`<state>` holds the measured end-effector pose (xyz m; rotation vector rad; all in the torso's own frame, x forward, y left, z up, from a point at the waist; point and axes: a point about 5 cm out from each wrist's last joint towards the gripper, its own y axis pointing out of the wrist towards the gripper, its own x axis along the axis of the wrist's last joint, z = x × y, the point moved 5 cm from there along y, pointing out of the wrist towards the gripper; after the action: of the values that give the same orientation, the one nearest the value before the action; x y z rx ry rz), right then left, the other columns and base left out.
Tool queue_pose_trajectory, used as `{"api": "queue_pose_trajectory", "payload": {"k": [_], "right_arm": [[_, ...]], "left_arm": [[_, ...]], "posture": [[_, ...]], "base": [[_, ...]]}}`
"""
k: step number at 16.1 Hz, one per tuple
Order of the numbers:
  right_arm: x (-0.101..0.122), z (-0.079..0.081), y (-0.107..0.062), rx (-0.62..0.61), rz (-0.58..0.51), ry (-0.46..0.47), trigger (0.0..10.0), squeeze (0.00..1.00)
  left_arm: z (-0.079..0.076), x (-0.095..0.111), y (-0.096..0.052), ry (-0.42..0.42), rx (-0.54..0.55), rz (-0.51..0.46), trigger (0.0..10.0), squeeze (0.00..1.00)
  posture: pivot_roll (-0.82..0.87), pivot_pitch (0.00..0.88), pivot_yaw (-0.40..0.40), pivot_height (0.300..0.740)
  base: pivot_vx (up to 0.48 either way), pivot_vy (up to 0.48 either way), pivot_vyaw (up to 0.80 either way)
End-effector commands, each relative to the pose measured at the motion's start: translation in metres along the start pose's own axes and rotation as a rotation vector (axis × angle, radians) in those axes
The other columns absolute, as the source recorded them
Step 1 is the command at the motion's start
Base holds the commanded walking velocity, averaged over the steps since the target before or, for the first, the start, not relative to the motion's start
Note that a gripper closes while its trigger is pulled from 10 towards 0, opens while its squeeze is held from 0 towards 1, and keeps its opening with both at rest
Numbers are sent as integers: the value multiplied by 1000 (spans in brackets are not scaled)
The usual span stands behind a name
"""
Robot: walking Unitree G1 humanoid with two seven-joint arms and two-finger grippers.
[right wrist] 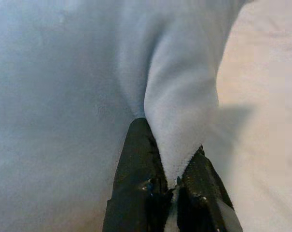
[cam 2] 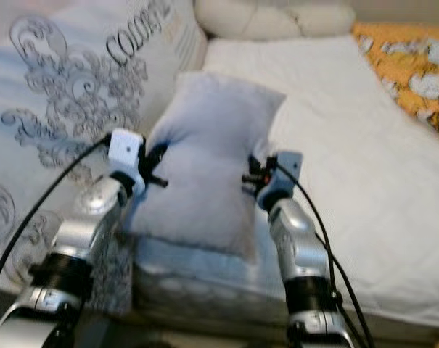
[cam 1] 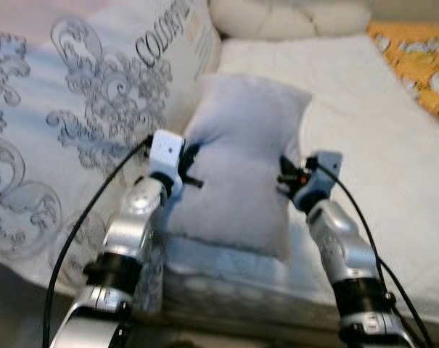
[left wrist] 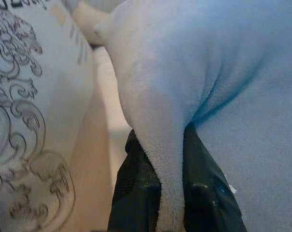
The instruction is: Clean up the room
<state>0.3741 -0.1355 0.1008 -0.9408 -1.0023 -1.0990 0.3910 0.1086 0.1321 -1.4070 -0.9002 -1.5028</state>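
Left eye view: a pale blue pillow (cam 1: 241,167) is being held up over the near edge of the bed (cam 1: 364,145), one pincer on each of its sides. The left pincer (cam 1: 191,165) is pinching a fold of the pillow's left edge, its black fingers (left wrist: 136,193) closed tight on the fabric. The right pincer (cam 1: 286,176) is clamping the pillow's right edge the same way, fingers (right wrist: 136,179) squeezing a ridge of cloth. Left of the pillow, a large white cushion (cam 1: 81,109) with grey scrollwork and lettering is lying on the bed. Beyond the pillow a cream cushion (cam 1: 288,18) is resting at the head, and right of it an orange flowered cover (cam 1: 415,58) is lying.
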Motion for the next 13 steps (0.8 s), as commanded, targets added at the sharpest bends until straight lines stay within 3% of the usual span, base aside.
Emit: {"api": "queue_pose_trajectory", "payload": {"k": [1, 3, 5, 11, 12, 13], "right_arm": [[2, -4, -1, -23, -12, 13, 10000, 0], [-1, -2, -1, -17, 1, 33, 10000, 0], [-3, -4, -2, -28, 9, 22, 10000, 0], [3, -5, -2, -7, -12, 34, 10000, 0], [4, -10, -2, -17, -12, 10, 10000, 1000], [4, -15, -2, -36, -11, -25, 10000, 1000]], "left_arm": [[22, 11, -3, 16, 64, -33, 10000, 0], [22, 10, -3, 19, 60, -31, 10000, 0], [21, 9, -3, 25, 52, -26, 10000, 0], [21, 10, 0, 32, 48, -22, 10000, 0], [22, 11, 0, 27, 52, -26, 10000, 0], [23, 9, 1, 38, 54, -10, 10000, 0]], "posture": [[-23, 0, 86, 740], [-27, 0, 91, 740], [-33, 0, 97, 740], [-32, 0, 106, 740], [-32, 0, 106, 740], [-34, 0, 108, 740]], "base": [[334, 0, 0], [334, 0, 0], [330, 0, -634], [326, 0, 0], [0, 0, 0], [0, 0, 0]]}}
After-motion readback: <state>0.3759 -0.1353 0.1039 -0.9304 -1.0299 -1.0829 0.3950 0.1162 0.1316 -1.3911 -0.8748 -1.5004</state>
